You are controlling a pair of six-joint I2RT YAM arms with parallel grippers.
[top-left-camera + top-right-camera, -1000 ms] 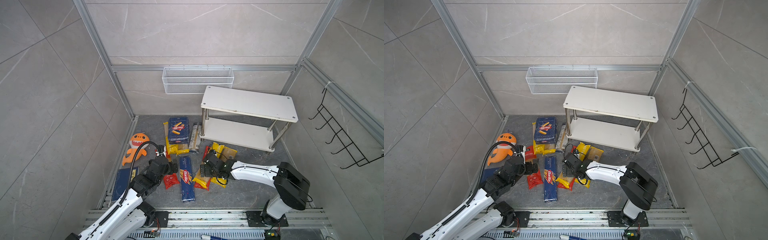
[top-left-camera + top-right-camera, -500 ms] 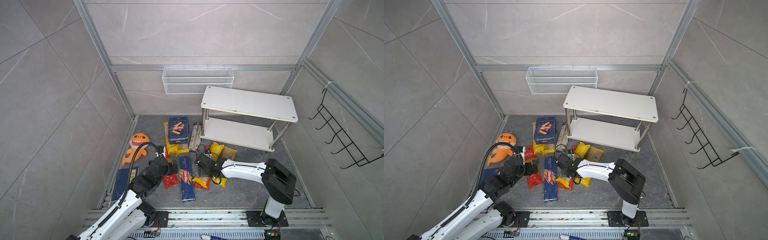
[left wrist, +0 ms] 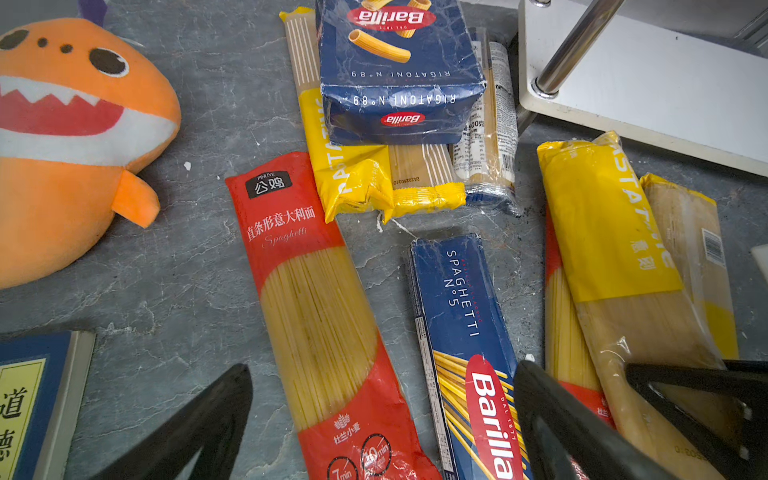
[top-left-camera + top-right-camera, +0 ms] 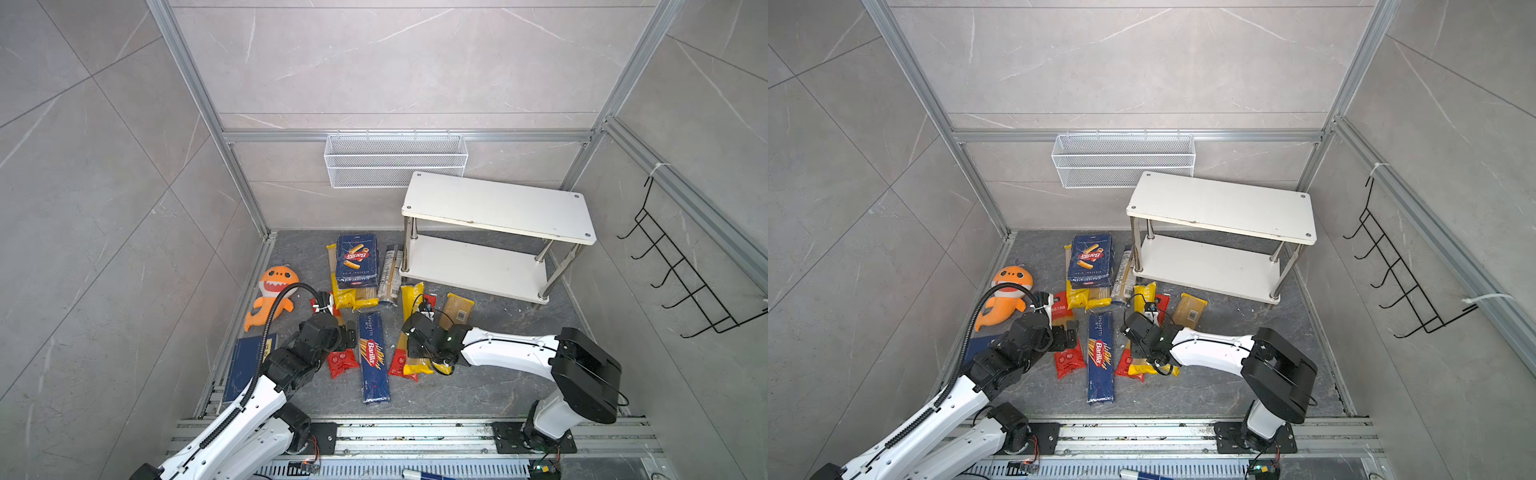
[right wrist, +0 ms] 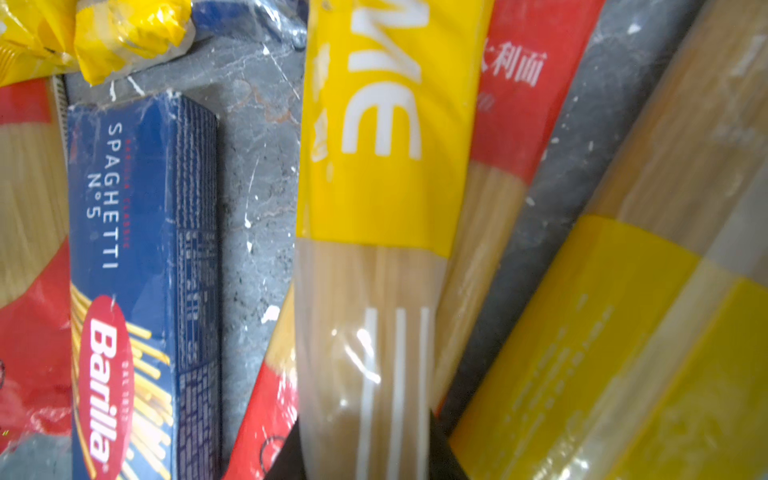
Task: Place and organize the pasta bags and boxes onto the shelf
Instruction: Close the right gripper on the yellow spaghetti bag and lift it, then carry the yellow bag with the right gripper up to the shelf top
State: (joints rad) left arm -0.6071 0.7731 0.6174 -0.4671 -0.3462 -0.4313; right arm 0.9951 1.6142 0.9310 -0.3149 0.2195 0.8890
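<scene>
- grip: my right jaws are clamped on a long clear spaghetti bag with a yellow end [image 5: 374,174]. in the right wrist view one black jaw sits on each side of its clear middle.
- that bag lies slanted across a red-ended spaghetti bag [image 5: 519,95] on the grey stone-look counter [image 4: 478,390]. whether it is lifted off the counter i cannot tell.
- my left jaws stand wide apart and hold nothing. they hover low over a second red-ended spaghetti bag [image 3: 320,316] and the long narrow dark blue barilla spaghetti carton [image 3: 461,316].
- those two lie side by side on the counter, and the carton lies between my two arms in both top views.
- farther back, the wider dark blue barilla rigatoni carton [image 4: 357,259] rests on top of two yellow-ended bags [image 4: 345,297]. a clear bag with printed text [image 4: 391,270] lies just beside it, next to the shelf's corner leg.
- the white two-tier shelf on chrome legs [image 4: 498,208] stands at the back right of the counter. every box and bag i can see lies on the counter in front of it or to its left.
- an orange shark plush [image 4: 272,295] lies near the left edge, apart from the pasta.
</scene>
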